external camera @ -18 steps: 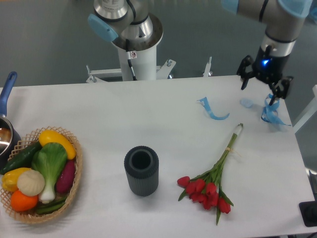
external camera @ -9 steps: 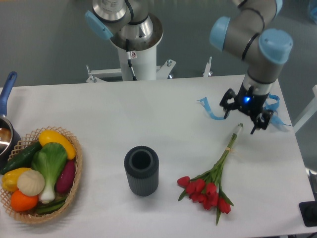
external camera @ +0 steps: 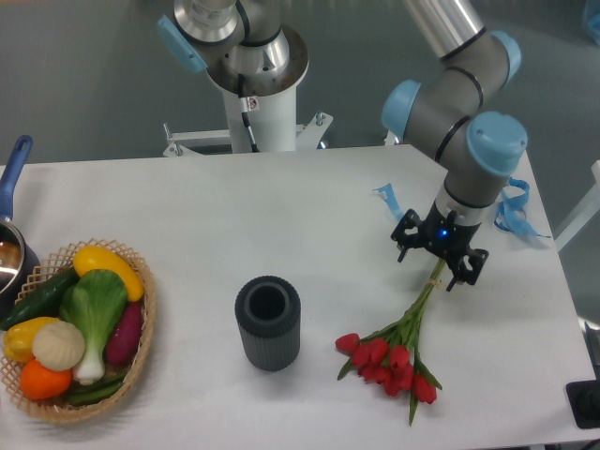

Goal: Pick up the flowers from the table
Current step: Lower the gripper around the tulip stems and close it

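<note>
The flowers (external camera: pixel 394 356) lie on the white table (external camera: pixel 281 216) at the front right: red blooms toward the front edge, green stems running up and to the right. My gripper (external camera: pixel 438 258) is open and hangs over the upper end of the stems, one finger on each side of them. The pale stem tips are hidden under the gripper. The fingers do not touch the stems; I cannot tell whether they touch the table.
A dark grey ribbed cylinder vase (external camera: pixel 268 322) stands left of the flowers. A wicker basket of vegetables (external camera: pixel 75 328) sits at the front left, a pot with a blue handle (external camera: pixel 11 187) at the left edge. Curly blue ribbons (external camera: pixel 511 211) lie by the right edge, behind the arm.
My gripper has moved from the far right edge near the blue ribbons, leftward and forward, down to the upper end of the flower stems. The flowers have not moved.
</note>
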### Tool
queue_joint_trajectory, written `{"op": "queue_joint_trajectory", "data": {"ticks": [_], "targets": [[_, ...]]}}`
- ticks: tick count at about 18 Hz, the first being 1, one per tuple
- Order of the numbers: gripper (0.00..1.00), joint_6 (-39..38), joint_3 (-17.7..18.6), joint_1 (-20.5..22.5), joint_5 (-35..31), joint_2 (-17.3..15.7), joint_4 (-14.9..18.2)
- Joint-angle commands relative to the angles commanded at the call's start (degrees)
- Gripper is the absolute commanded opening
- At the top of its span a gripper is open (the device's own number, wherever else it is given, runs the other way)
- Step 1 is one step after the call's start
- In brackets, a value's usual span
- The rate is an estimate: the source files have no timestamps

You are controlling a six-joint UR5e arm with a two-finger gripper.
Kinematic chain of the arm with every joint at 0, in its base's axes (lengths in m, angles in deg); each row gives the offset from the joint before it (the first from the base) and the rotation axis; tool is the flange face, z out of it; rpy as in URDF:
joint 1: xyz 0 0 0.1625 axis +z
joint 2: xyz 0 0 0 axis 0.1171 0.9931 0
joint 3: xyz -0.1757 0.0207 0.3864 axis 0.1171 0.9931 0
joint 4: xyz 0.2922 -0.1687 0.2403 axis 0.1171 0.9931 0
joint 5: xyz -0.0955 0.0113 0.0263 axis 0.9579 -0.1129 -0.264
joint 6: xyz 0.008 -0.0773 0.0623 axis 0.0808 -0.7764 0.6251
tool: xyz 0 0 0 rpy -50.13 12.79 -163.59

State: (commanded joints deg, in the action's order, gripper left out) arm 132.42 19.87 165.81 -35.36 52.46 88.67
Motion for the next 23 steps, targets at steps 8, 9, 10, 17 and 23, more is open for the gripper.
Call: {"op": "queue_joint_trajectory", "data": {"ticks": [8,9,10,17,23], "targets": [[1.0,-0.6,-0.6,-1.6,-0.3,2.0,-1.3],[1.0,-0.5,-0.5,-1.6,-0.3,2.0,-1.4],[1.0,-0.5,-0.4,-1.6,-0.4,2.0,-1.7],[0.97,-0.6,-0.2,-1.9,-1.1,3.2,-4.1],[0.84,-0.7,0.1,-2.0,-2.1,3.6,-5.5]]}}
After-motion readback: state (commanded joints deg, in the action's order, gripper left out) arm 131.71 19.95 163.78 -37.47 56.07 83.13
